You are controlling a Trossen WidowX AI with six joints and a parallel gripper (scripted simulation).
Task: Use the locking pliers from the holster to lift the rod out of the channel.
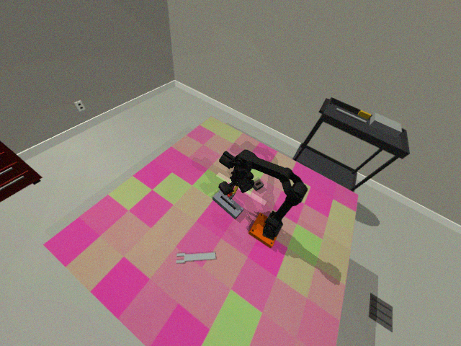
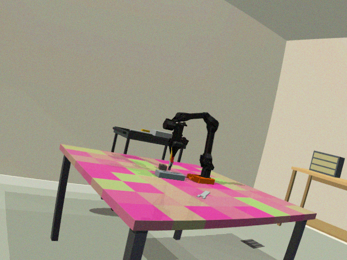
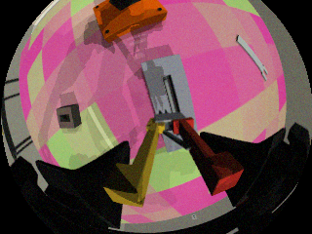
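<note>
1. The black two-fingered end effector (image 1: 235, 187) (image 2: 172, 151) (image 3: 166, 142) stands fairly wide, holding the locking pliers with one yellow and one red handle (image 1: 234, 190) (image 2: 171, 158) (image 3: 148, 158) between its fingers. The handles are spread, and the pliers hang jaws downward.

2. The grey rectangular channel block (image 1: 236, 213) (image 2: 171, 175) (image 3: 182, 73) lies on the pink, green and tan checked worktop (image 1: 167, 238) (image 2: 238, 223) (image 3: 219, 73), near the middle of the top view. The slim grey rod (image 3: 170, 93) appears to lie in its slot, just above centre in the wrist view.

3. The dark square holster with a hole (image 1: 258, 184) (image 2: 162, 167) (image 3: 68, 116) sits at the left of the wrist view, with the pliers out of it. The pale forked flat tool (image 1: 197, 256) (image 2: 204, 194) (image 3: 252, 56), lower centre in the top view, plays no part in this step.

4. I judge the step in hand to be bringing the open jaws over the slot. They look to be above the block's far end from the orange base, though the small, dark jaw tips make their exact clearance hard to read.

5. Next calls for centring the jaws across the rod, then lowering straight down without squeezing; the locking squeeze should wait until they straddle it.
</note>
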